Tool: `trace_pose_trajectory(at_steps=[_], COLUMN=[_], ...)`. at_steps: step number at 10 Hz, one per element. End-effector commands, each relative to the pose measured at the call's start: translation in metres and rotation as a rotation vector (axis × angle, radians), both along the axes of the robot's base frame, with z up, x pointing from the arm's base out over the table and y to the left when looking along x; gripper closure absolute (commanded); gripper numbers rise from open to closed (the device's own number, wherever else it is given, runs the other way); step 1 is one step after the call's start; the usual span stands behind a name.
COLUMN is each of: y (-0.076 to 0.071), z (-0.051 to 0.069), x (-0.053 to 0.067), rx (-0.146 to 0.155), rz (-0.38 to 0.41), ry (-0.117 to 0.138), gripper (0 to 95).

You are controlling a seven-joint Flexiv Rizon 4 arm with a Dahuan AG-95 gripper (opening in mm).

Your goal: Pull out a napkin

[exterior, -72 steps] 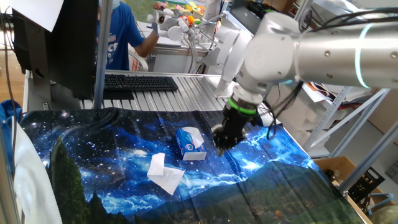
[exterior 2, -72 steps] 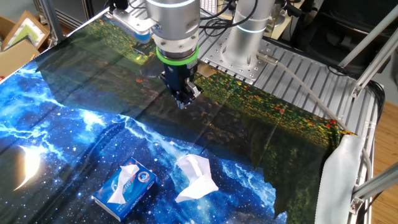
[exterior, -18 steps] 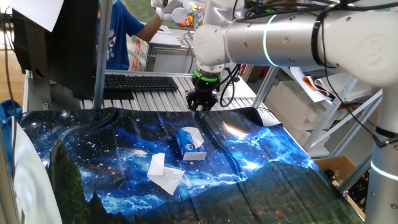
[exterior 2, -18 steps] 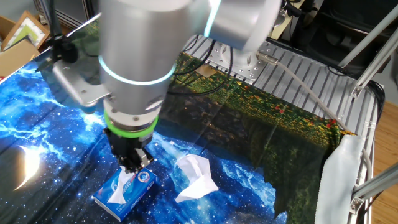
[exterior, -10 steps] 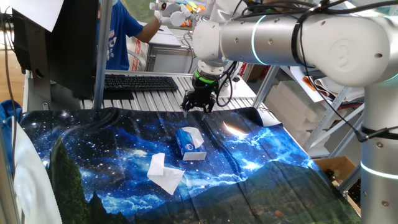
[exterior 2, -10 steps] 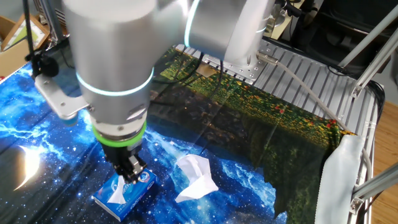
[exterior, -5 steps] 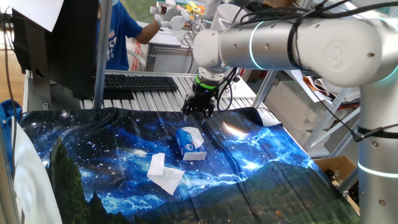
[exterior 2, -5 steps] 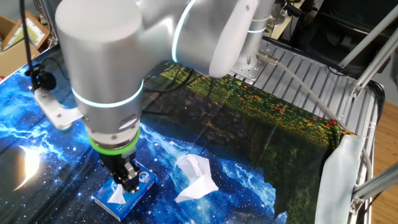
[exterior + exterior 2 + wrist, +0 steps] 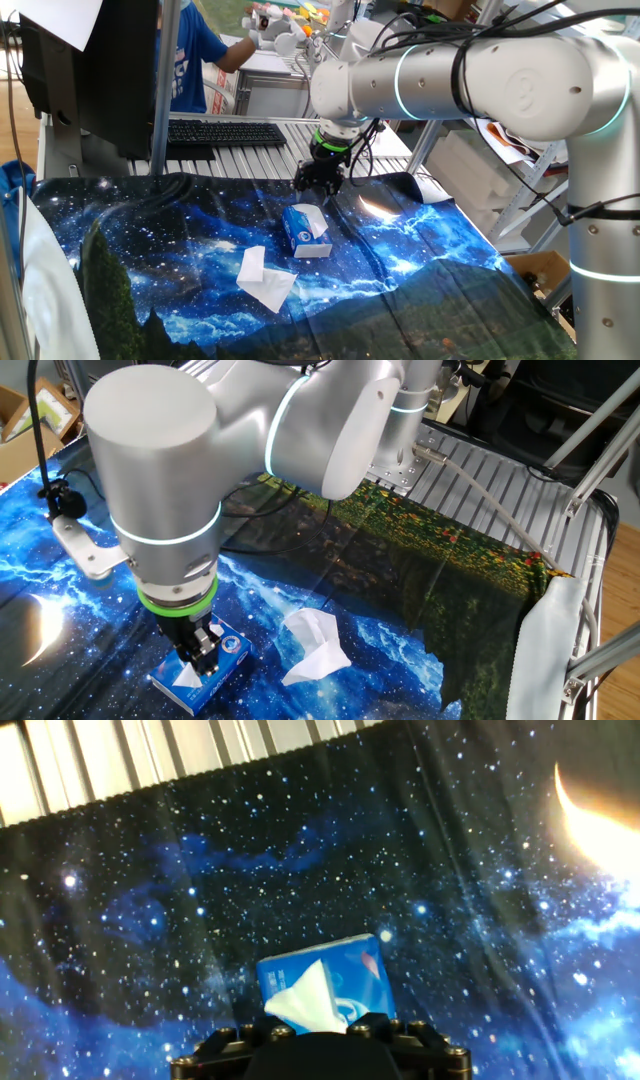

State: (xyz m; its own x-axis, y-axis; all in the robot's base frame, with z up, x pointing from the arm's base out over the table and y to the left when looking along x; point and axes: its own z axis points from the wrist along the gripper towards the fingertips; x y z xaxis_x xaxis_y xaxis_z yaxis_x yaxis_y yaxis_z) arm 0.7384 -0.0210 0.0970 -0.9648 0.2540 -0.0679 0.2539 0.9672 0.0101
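Note:
A small blue-and-white tissue box (image 9: 300, 236) lies on the starry blue cloth; it also shows in the other fixed view (image 9: 233, 649) and the hand view (image 9: 352, 970). The napkin (image 9: 305, 1000) sticks up white out of the box's slot (image 9: 312, 222) (image 9: 184, 678). My gripper (image 9: 203, 663) hangs right over the box, its fingertips close above the napkin; in the first fixed view it (image 9: 316, 186) sits just behind the box. The fingers look slightly apart and hold nothing. The hand view shows only the hand's black body at the bottom edge.
A loose smoother white tissue (image 9: 264, 277) with a pointed corner lies on the cloth beside the box (image 9: 315, 645). A keyboard (image 9: 225, 132) lies on the slatted metal table behind the cloth. A person in blue (image 9: 195, 60) stands at the back.
The gripper has come from the far side of the cloth to above the box. Over the last second it has sunk closer to the napkin. Box and loose tissue have not moved.

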Motion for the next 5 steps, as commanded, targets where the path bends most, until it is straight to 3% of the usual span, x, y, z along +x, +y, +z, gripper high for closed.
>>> trace_pose_trajectory(at_steps=[1, 5], y=[0.0022, 0.0033], z=[-0.0042, -0.0079], x=[-0.0023, -0.0047], rx=[0.0, -0.006], rz=[-0.007, -0.003], ry=[-0.006, -0.007], gripper=[57.0, 57.0])
